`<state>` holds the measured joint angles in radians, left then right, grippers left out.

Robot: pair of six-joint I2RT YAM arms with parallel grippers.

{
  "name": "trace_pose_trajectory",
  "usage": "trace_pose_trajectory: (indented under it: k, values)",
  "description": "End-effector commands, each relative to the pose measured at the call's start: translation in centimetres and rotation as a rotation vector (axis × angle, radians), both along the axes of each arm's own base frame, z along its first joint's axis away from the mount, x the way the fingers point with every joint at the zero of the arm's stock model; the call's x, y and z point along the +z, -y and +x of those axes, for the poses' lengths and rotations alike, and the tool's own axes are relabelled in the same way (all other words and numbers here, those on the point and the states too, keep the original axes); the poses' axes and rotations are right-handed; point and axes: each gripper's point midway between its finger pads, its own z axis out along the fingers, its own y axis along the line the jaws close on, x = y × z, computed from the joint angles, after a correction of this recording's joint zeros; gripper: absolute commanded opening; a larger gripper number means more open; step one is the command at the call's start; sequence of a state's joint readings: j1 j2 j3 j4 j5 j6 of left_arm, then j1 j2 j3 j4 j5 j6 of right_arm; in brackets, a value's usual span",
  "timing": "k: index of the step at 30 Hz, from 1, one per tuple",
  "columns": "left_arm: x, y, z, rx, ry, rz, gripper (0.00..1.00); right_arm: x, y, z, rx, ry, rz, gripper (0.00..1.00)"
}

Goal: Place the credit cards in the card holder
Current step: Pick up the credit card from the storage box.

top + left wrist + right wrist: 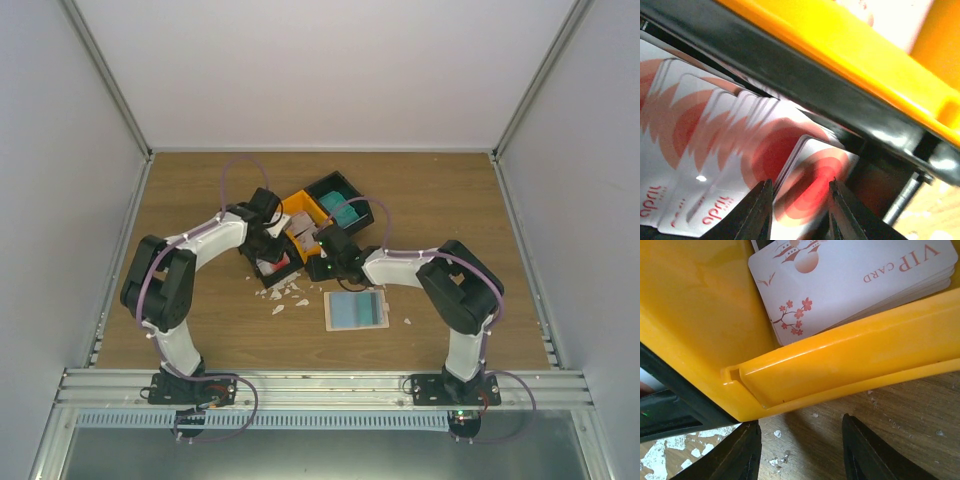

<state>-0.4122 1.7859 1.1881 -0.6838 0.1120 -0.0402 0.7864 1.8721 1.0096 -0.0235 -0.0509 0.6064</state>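
Left arm reaches to 1 o'clock; left gripper [799,187] sits in the black bin [805,75], fingers astride a red-ringed white credit card [815,167], grip unclear. Neighbouring cards [695,150] read "april". Right gripper [800,422], jaws parted and empty, hovers by the orange bin [690,315] of "VIP CARD" cards [855,285]. The card holder [357,326] lies at the bins' 5 o'clock.

Hidden, cropped, blurred

Smeared, and cut off at 9 and 6 o'clock in the left wrist view: fanned white plastic cards with red rings [705,150]; hold of the dark left gripper [800,210] on the nearest one unreadable. Cropped at 12 o'clock in the right wrist view: stacked white "VIP CARD" cards [855,285]. Partly covered from above by both arms: joined black-orange-black plastic bins [297,205].
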Motion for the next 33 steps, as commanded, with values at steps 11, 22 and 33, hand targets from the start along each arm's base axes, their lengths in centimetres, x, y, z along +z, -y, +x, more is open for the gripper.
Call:
trace_pose_trajectory:
  k: [11, 22, 33]
  values:
    - [1.3, 2.5, -4.7, -0.032, -0.099, -0.144, 0.32, 0.7, -1.1, 0.8, -0.007, 0.007, 0.025, 0.45]
    - [1.4, 2.6, -5.7, -0.031, -0.109, -0.135, 0.32, 1.1, -0.9, 0.6, -0.015, 0.007, 0.037, 0.46]
    - [2.4, 2.9, -4.4, -0.031, -0.053, -0.137, 0.42, 2.3, -0.2, 0.6, -0.033, 0.023, 0.053, 0.45]
